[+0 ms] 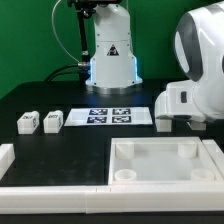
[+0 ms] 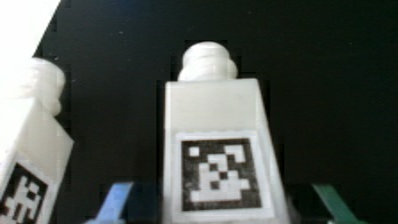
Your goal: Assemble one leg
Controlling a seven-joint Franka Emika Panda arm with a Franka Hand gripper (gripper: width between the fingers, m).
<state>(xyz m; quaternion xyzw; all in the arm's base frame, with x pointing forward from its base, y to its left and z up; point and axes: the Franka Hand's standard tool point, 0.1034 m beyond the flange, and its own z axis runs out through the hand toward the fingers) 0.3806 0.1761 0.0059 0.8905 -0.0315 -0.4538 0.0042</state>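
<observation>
the leg [image 2: 217, 120] sits on the black table [image 2: 338, 60] squarely between the gripper [image 2: 224, 200] fingers, its long axis crossing their closing line, peg end pointing away. jaws closed on it (not lifted yet). a second leg [image 2: 32, 130] sits just beside.

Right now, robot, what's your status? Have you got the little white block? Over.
Gripper closed, fingers either side of the leg, no gaps. Leg gripped, not lifted yet. Second leg close beside one finger, not touching.
</observation>
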